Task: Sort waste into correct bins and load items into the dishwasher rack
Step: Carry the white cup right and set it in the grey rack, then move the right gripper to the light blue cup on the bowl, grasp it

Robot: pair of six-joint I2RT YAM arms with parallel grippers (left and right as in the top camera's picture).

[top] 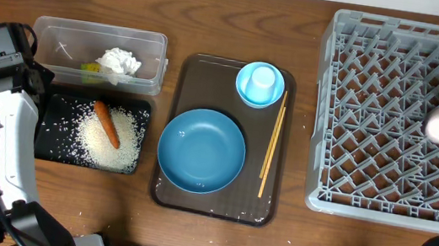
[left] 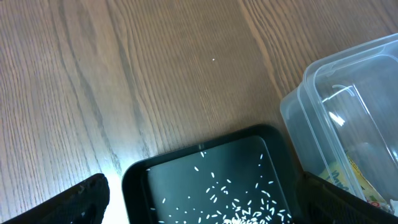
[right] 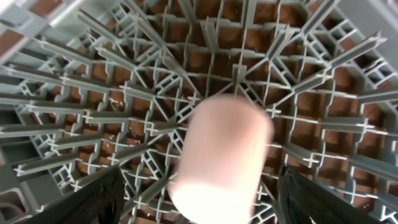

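Between the fingers (right: 87, 202) of the right gripper (right: 200, 180), the white cup (right: 221, 155) was only a blurred pale shape; its rim and its base could not be told apart. Both fingers were cropped to dark corners by the lower edge. Of the left gripper (left: 205, 183) also only two dark corners showed. Between them the black tray (left: 186, 165) and its rice grains (left: 242, 208) ran out at the bottom edge. Beside its right finger the clear tub (left: 339, 93) was cut by the right edge, and the wrapper (left: 348, 177) inside was dim behind the wall.

Bright even light, glare patch on wooden table (left: 118, 155), white cup (right: 221, 158) blurred.
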